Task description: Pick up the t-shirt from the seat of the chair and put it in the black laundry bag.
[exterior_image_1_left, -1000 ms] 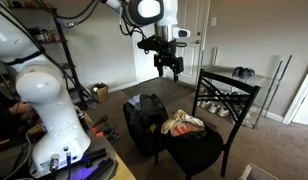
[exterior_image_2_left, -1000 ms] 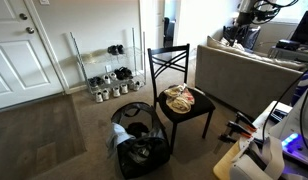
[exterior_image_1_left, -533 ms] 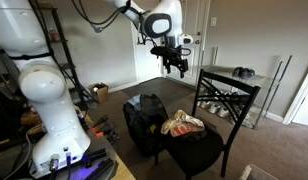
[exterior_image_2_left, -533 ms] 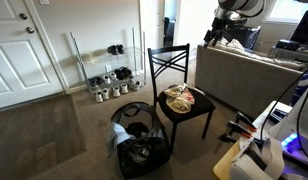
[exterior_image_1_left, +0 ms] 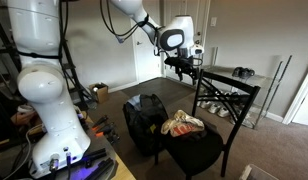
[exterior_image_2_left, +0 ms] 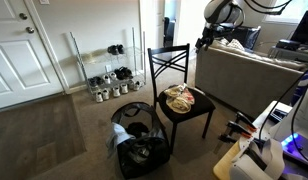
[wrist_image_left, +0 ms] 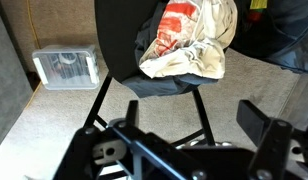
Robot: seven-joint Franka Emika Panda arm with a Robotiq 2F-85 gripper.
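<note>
Gripper [exterior_image_1_left: 186, 68] hangs high, fingers [wrist_image_left: 262, 122] spread wide with nothing between them. Below and ahead of them the t-shirt [wrist_image_left: 189, 40] lies crumpled on the seat of the chair [exterior_image_1_left: 226, 93], and the chair's black back bars cross the wrist view between fingers and shirt. The black laundry bag [exterior_image_2_left: 139, 147] stands on the carpet just beside the seat, mouth open, well below the fingers. A clear plastic box [wrist_image_left: 66, 67] sits off to one side, a shoe rack [exterior_image_2_left: 109, 72] and a couch [exterior_image_2_left: 234, 72] further out. Since half a second ago the gripper has swung closer to the chair back; shirt and bag haven't moved
</note>
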